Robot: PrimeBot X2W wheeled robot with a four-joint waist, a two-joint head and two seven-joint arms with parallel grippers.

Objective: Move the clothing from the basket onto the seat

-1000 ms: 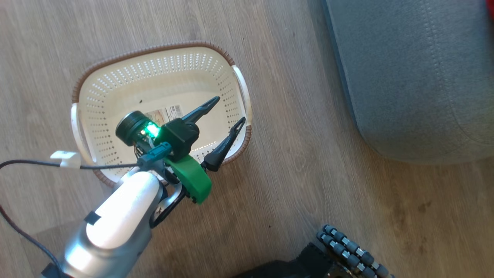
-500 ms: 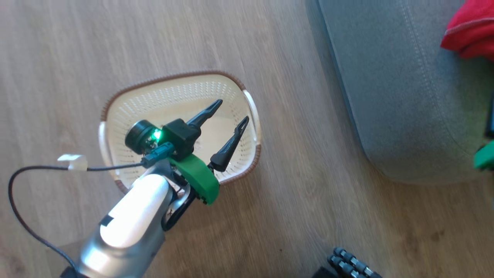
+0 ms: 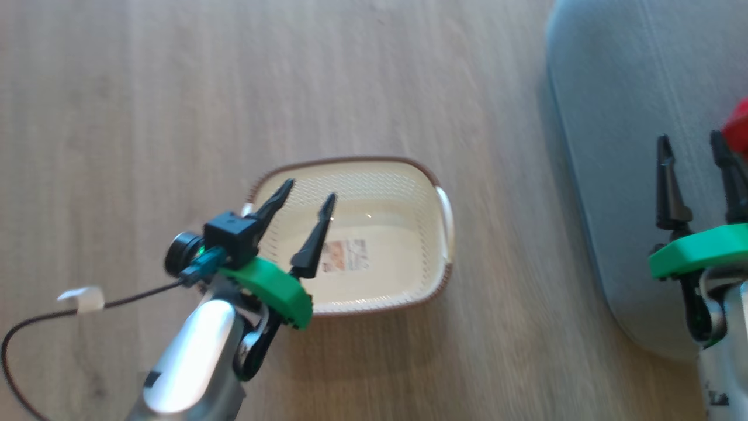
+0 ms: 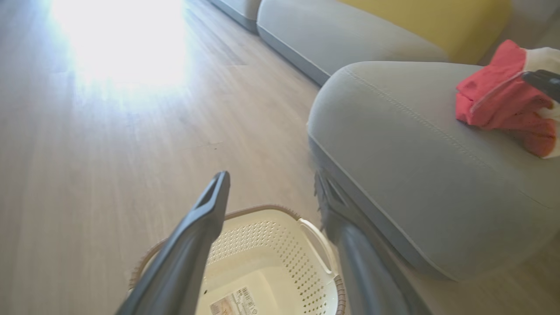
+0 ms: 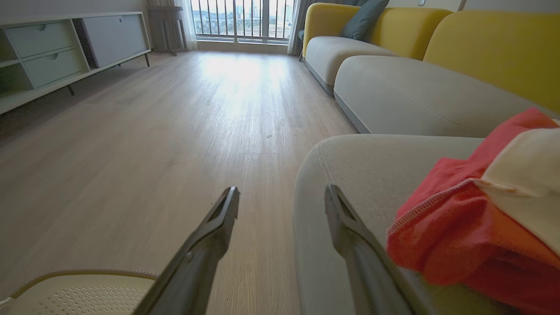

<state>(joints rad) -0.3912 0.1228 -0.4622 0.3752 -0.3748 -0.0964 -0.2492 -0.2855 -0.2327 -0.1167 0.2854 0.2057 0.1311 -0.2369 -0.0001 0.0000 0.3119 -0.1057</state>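
On the grey seat: red-and-white clothing, delivered; right gripper alongside, fingers apart, empty. Over the bare basket: left gripper, fingers apart, likely nothing left to lift.

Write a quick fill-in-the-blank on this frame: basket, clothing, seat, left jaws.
1. The cream basket is ____.
2. The red clothing lies on the grey ____.
3. The left gripper hangs over the basket with its jaws ____.
Missing words: empty; seat; open.
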